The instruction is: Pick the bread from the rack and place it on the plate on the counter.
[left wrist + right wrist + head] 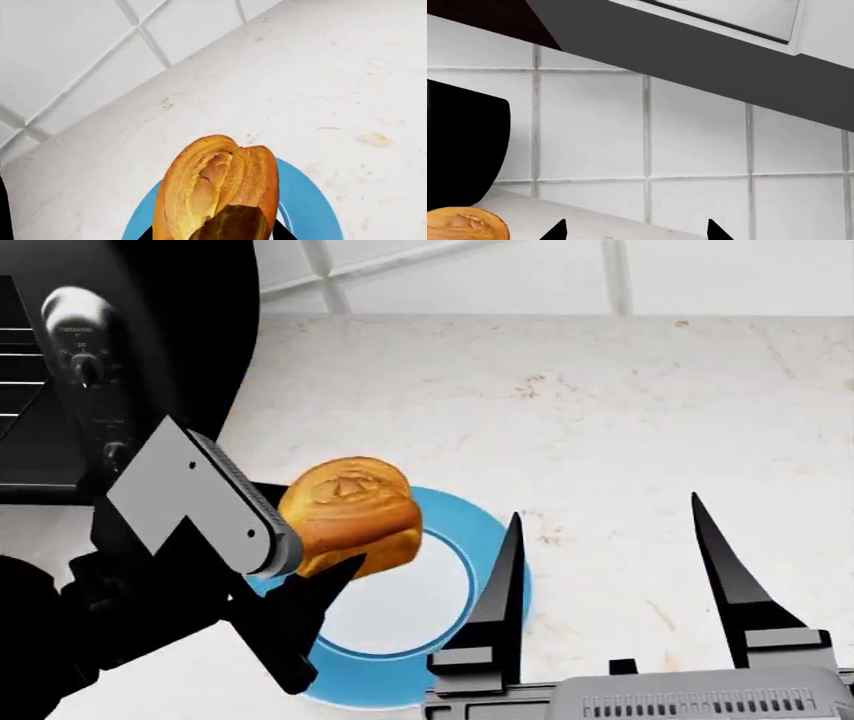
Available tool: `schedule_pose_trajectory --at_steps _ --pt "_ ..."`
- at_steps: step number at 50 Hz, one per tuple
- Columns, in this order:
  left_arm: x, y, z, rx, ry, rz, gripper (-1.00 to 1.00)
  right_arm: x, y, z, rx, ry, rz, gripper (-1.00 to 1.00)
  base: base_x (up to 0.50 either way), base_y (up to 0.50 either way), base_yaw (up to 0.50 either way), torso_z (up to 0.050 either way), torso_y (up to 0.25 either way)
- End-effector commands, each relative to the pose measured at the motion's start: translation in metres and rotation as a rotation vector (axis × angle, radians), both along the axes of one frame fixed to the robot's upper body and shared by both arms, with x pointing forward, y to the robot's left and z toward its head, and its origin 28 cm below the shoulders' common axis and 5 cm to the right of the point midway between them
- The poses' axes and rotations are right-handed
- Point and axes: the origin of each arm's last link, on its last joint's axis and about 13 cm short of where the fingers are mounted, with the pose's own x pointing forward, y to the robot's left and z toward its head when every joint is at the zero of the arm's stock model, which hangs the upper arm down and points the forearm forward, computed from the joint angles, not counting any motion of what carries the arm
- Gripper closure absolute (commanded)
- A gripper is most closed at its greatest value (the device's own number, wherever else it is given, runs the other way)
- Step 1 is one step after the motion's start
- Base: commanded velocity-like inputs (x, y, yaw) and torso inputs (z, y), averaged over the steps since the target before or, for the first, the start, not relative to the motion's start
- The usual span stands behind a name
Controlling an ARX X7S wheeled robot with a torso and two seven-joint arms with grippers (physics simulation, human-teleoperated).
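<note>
Left fingers (pixel 314 580) clenched on small golden-orange bread loaf (pixel 351 515), over round blue-rimmed plate's (pixel 501 570) edge; right fingers (pixel 607 560) spread, holding nothing, bare white marble table (pixel 601 420) beyond.

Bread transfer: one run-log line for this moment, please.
phase: place | left gripper: shut on bread over plate | right gripper: open, idle | counter

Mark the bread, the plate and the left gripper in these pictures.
bread (pixel 350 512), head view, on its golden side.
plate (pixel 497 540), head view, on its blue rim.
left gripper (pixel 320 585), head view, at its black fingertips beneath the bread.
</note>
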Motion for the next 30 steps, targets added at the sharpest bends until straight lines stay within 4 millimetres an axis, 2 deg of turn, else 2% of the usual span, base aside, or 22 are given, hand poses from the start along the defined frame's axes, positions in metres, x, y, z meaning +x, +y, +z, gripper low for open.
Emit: schedule_pose_trajectory --at_steps 1,19,30 --pt "0.010 -0.004 -0.011 0.001 0.031 0.002 1.00 0.000 0.001 0.000 -0.001 -0.001 0.003 -1.00 0.00 0.00 0.00 0.000 0.000" --pt "0.039 -0.010 -0.026 0.015 0.098 0.005 1.00 0.000 0.000 -0.001 -0.001 0.003 0.000 -1.00 0.00 0.00 0.00 0.000 0.000" --pt "0.043 -0.015 -0.036 0.038 0.126 -0.005 1.00 -0.001 -0.001 -0.002 0.001 0.005 -0.003 -1.00 0.00 0.00 0.00 0.000 0.001"
